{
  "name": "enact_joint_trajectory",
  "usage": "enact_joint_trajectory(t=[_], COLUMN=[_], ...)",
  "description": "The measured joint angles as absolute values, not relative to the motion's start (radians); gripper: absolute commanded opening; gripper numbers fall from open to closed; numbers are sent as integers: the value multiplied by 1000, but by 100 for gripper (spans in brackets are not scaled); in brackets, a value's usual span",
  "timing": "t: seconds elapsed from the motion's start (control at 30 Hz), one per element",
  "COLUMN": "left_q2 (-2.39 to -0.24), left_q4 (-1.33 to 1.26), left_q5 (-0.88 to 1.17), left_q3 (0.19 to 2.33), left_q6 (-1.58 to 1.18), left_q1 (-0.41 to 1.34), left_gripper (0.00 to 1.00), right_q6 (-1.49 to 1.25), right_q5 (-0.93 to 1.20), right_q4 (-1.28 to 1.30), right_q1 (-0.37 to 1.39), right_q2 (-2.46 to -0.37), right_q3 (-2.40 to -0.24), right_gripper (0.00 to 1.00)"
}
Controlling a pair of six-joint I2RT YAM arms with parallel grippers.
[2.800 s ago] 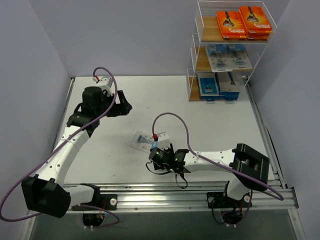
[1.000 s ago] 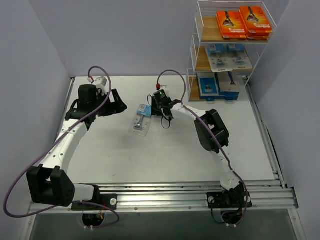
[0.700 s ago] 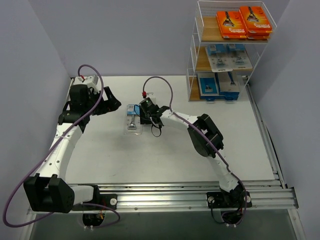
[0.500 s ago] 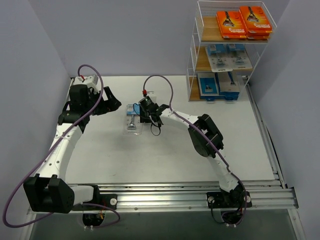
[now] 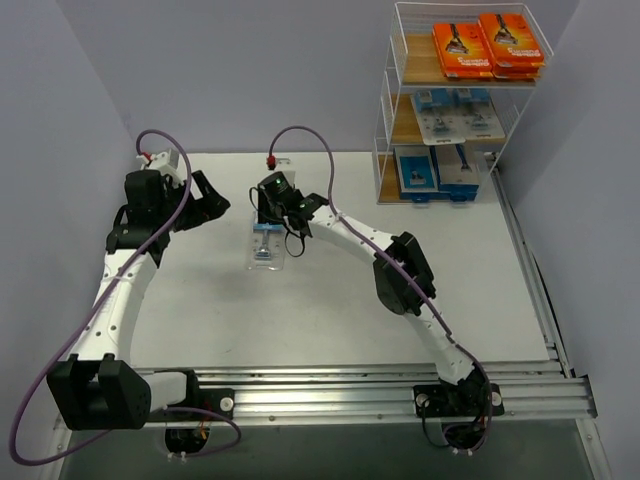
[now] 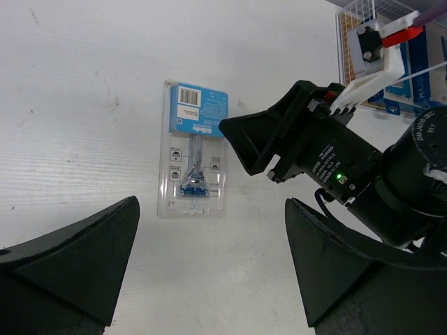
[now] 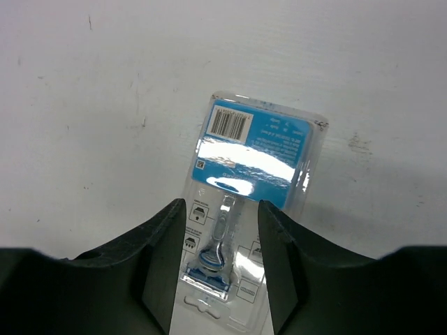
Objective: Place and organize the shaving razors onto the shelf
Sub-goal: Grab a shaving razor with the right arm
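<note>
Clear blister pack, lower end cut off; right end effector is above it.

Clear blister pack on white table

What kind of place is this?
Probably a robot test booth, not a real shop: a left arm and right arm are bolted to a metal rail at a white table, plain walls close it in, and one small shelf holds razor packs.

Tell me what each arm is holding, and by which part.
Left fingers: nothing. Right fingers are part open above the razor pack lying flat on the table; they hold nothing.
</note>
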State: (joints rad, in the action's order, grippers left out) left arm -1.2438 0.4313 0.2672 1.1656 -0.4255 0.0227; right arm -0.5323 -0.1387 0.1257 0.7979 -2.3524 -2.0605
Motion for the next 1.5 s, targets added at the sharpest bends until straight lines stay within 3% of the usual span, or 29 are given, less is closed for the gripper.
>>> enact_joint_trajectory(t=[0.4, 0.7, 0.8, 0.87, 1.3, 1.5], left_q2=[-1237, -1229, -1227, -1225, -1228, -1248], left_q4=[435, 435, 435, 435, 395, 337], left_q5=[241, 241, 241, 241, 300, 376], left_q3=[1166, 1166, 1166, 1166, 1145, 1107], left_q6=[-434, -434, -434, -434, -491, -548], left_q1=[11, 11, 11, 11, 19, 131], left_gripper=[94, 94, 94, 94, 94, 94], right_q6=[-525, -498, -475, -460, -421, -437], right_q5=[-139, -158, -160, -160, -76, -114], right_q4=[179, 213, 221, 201, 173, 155], right_q1=[846, 859, 859, 859, 783, 767], right_q2=[-2524, -2530, -2529, -2515, -2119, -1818], right_q3=[-2145, -2152, -2152, -2121, -1620, -1456], right_gripper=[39, 14, 0, 0, 0, 0])
